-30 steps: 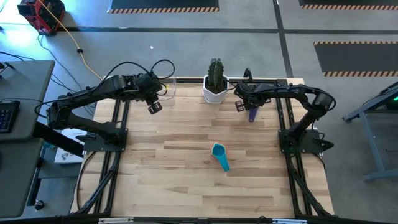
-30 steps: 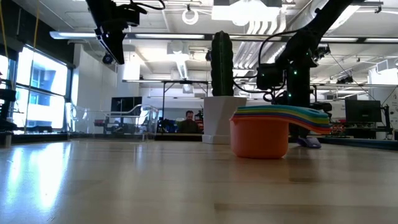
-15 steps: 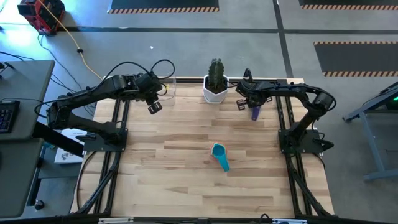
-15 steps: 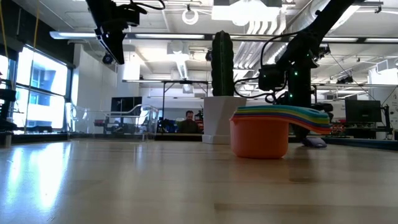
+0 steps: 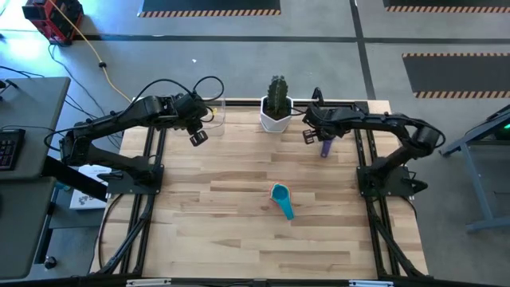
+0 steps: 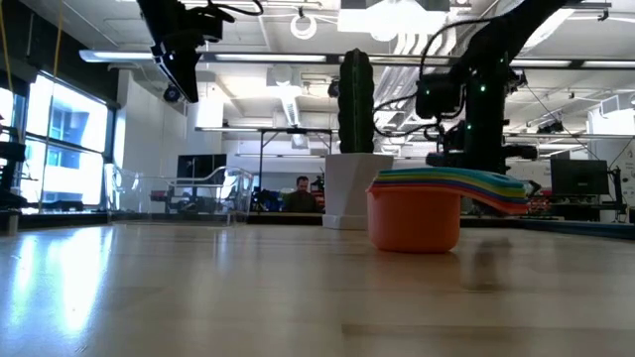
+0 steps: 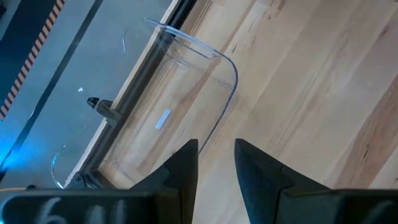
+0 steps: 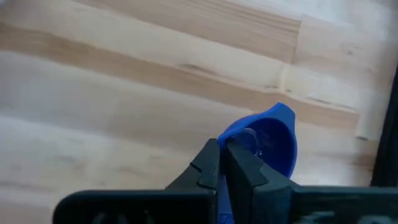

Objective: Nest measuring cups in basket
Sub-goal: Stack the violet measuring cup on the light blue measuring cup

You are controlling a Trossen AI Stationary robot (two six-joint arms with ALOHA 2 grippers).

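A dark blue measuring cup (image 8: 270, 137) hangs at my right gripper (image 8: 222, 152), which is shut on it above the table's far right part (image 5: 311, 135), right of the cactus pot. A nested stack of measuring cups (image 5: 281, 199), light blue on top and orange at the bottom (image 6: 415, 216), rests on its base at mid-table. The clear basket (image 5: 217, 112) stands at the far edge, left of the pot. My left gripper (image 7: 214, 155) hovers open just near of the basket (image 7: 180, 93), nothing between its fingers. My right gripper pinches the dark blue cup between its two fingers right beside the bowl (image 8: 245, 140). The fingers hide whether they have the rim or the handle's root. They come from above, pointing steeply down. The cup is lifted clear of the table, its bowl beyond the fingertips.
A white pot with a cactus (image 5: 276, 112) stands at the far edge between the basket and my right gripper. Bare wood lies between the stack and the basket. Black frame rails (image 5: 362, 151) run along both table sides.
My right gripper has risen a little. The dark blue cup, which lay on the table behind the stack in the low view, has come up with it and is off the wood. The stack and the basket have stayed where they were.
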